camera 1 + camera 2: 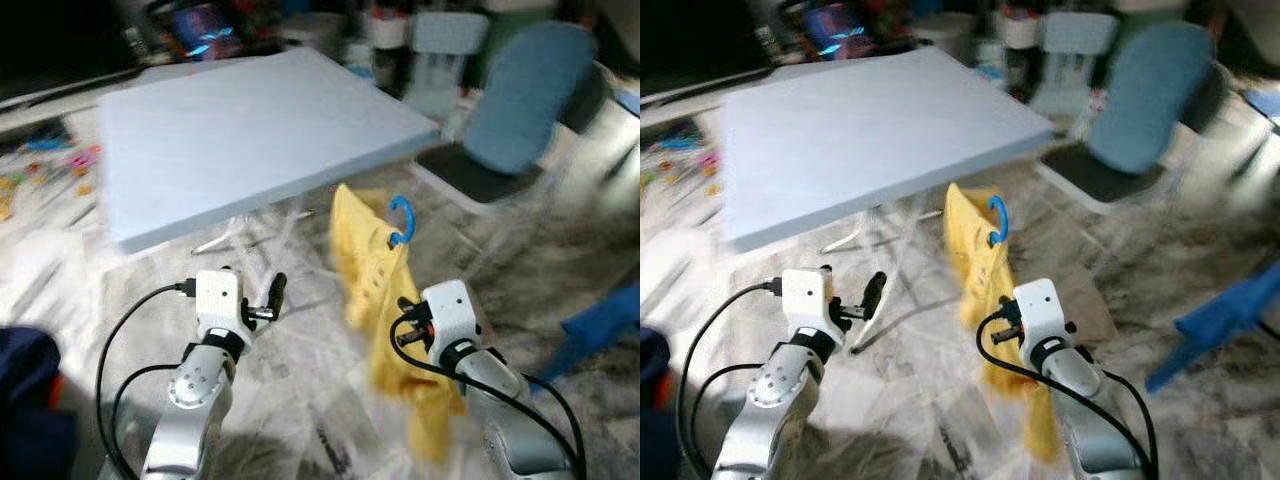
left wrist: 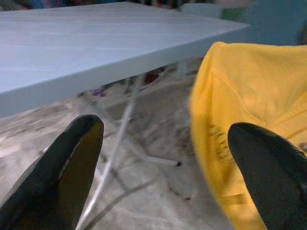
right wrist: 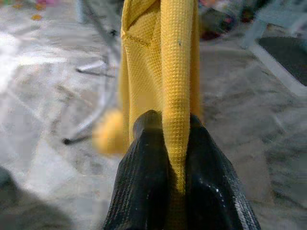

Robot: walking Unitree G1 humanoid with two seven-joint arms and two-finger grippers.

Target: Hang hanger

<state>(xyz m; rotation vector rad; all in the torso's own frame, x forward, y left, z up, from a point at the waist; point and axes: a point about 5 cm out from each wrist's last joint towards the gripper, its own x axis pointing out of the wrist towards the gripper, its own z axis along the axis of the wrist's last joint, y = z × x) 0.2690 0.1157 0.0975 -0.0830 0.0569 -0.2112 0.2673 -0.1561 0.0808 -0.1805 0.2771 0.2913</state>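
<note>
A yellow shirt (image 1: 375,290) hangs on a blue hanger whose hook (image 1: 402,218) sticks up just in front of the near edge of the pale blue table (image 1: 250,130). My right gripper (image 3: 168,122) is shut on a fold of the shirt's fabric (image 3: 177,72), holding it above the floor in front of me. The hanger's body is hidden inside the shirt. My left gripper (image 2: 168,158) is open, with its fingers (image 2: 72,163) spread wide. It is held low, left of the shirt, below the table's edge (image 2: 120,62), with nothing between its fingers.
A blue chair (image 1: 520,110) stands to the right of the table. The table's white folding legs (image 1: 250,235) cross under it. A blue object (image 1: 610,320) lies on the floor far right, a dark bundle (image 1: 25,380) lies near left, and small toys (image 1: 50,160) lie left.
</note>
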